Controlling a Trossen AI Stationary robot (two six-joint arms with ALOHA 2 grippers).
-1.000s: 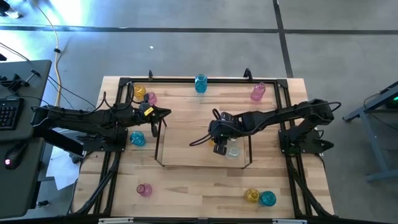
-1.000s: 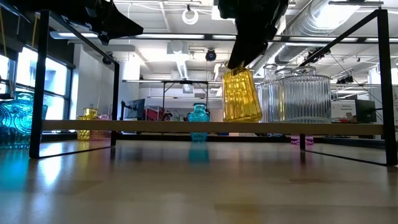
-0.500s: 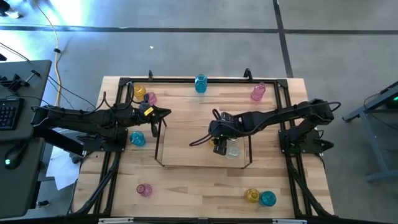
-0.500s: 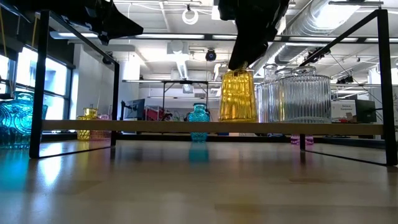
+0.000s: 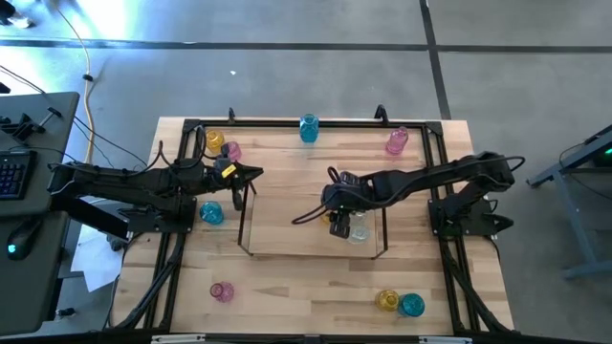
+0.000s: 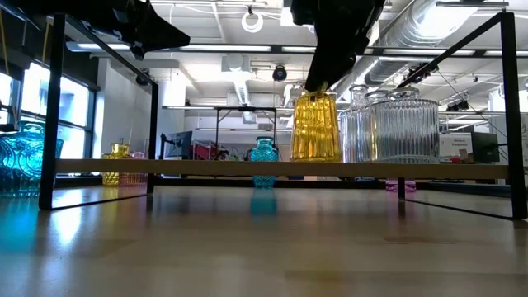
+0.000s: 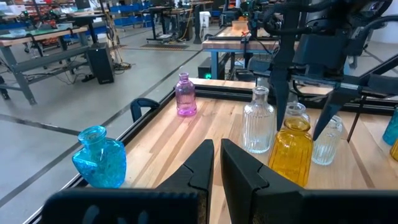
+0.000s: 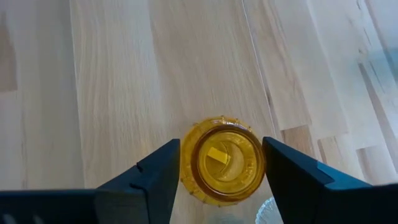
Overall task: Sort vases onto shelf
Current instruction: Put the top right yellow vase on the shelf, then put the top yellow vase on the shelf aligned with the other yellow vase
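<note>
A yellow vase [image 6: 317, 126] stands upright with its base on the wooden shelf [image 5: 287, 225], beside three clear vases [image 6: 388, 125]. My right gripper [image 8: 221, 163] hangs over it, pointing down. It is open, with a finger on either side of the vase's neck [image 8: 222, 158] and a little room on both sides. My left gripper [image 5: 251, 174] is shut and empty, in the air near the shelf's left wire frame. Other vases stand on the table: yellow [image 5: 213, 139], pink [image 5: 232, 151] and teal [image 5: 308, 128].
More vases stand on the table: pink [image 5: 397, 141] at the far right, teal [image 5: 211, 212] at the left, pink [image 5: 222, 291] near the front left, and yellow [image 5: 386, 300] and teal [image 5: 412, 305] at the front right. A black metal frame [image 5: 316, 121] borders the table.
A second ago the yellow vase hung tilted under my right gripper, with its base partly off the shelf. It has been set down and now stands upright on the shelf. My right gripper has stayed over its neck.
</note>
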